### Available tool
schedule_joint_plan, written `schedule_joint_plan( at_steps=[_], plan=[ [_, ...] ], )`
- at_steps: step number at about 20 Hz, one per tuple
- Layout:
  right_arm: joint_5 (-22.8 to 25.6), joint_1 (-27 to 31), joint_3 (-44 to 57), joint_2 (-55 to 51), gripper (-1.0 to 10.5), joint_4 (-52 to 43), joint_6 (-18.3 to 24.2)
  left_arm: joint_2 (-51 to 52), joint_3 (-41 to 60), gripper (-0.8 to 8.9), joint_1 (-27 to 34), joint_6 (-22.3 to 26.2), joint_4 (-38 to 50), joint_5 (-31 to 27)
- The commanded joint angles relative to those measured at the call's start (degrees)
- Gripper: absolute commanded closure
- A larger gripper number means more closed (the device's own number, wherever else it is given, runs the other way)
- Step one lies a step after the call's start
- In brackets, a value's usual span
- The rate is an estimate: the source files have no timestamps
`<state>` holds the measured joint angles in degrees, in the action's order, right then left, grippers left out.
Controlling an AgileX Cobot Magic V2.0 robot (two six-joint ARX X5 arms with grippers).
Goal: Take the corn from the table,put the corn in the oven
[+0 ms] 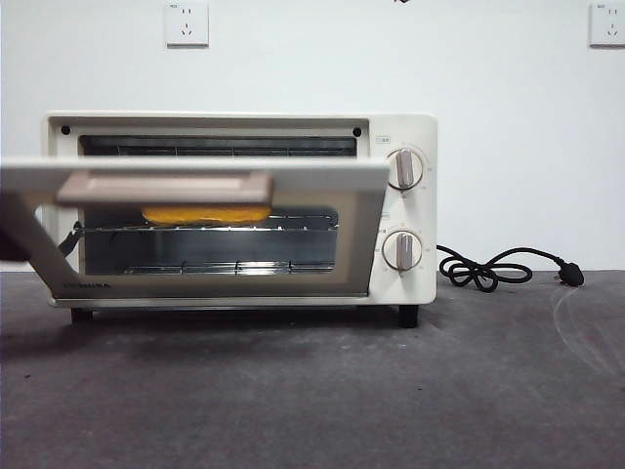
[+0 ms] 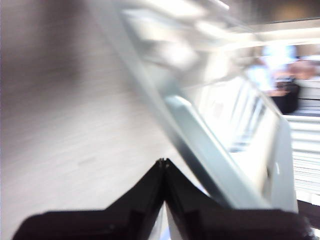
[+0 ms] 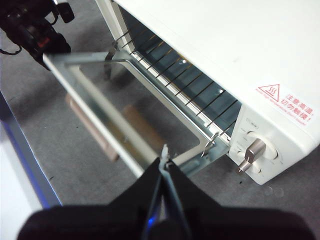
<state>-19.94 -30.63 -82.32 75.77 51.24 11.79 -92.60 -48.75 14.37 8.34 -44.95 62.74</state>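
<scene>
The yellow-orange corn (image 1: pixel 207 213) lies on the wire rack inside the cream-white oven (image 1: pixel 410 132). The oven's glass door (image 1: pixel 356 249) hangs half open, with its bar handle (image 1: pixel 166 186) towards the front. My left gripper (image 2: pixel 163 162) is shut with nothing in it, right beside the door's edge (image 2: pixel 210 160); that view is blurred. The left arm (image 3: pixel 35 30) shows at the door's far corner, and as a dark shape (image 1: pixel 10 239) at the front view's left edge. My right gripper (image 3: pixel 164 161) is shut and empty, high above the door. The corn is hidden in both wrist views.
The oven stands on the dark grey table (image 1: pixel 312 391). Its two knobs (image 1: pixel 403 168) sit on the right side of its face. The black cord (image 1: pixel 488 269) lies coiled to the oven's right. Two wall sockets (image 1: pixel 187 23) are on the white wall behind.
</scene>
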Motion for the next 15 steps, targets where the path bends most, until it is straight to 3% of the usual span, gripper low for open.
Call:
schedule_joint_plan(
  at_steps=[1,4,8,10,15],
  plan=[
    [-0.2,-0.1,-0.1,-0.3,9.6,-0.1,0.3,3.1,0.2,8.21,2.1,-2.1,3.2,4.0],
    [-0.2,-0.1,-0.1,-0.3,9.6,0.8,0.4,8.9,0.2,8.21,4.6,-12.8,15.9,5.3],
    [-0.2,-0.1,-0.1,-0.3,9.6,1.5,0.4,18.6,0.2,8.22,5.2,-30.8,33.6,-4.4],
    [-0.2,-0.1,-0.1,-0.3,9.6,1.5,0.4,22.5,0.2,8.21,4.3,-33.7,36.6,-4.1],
    [-0.2,-0.1,-0.1,-0.3,9.6,1.5,0.4,28.0,0.2,8.21,1.7,-32.8,31.4,-4.1]
  ],
)
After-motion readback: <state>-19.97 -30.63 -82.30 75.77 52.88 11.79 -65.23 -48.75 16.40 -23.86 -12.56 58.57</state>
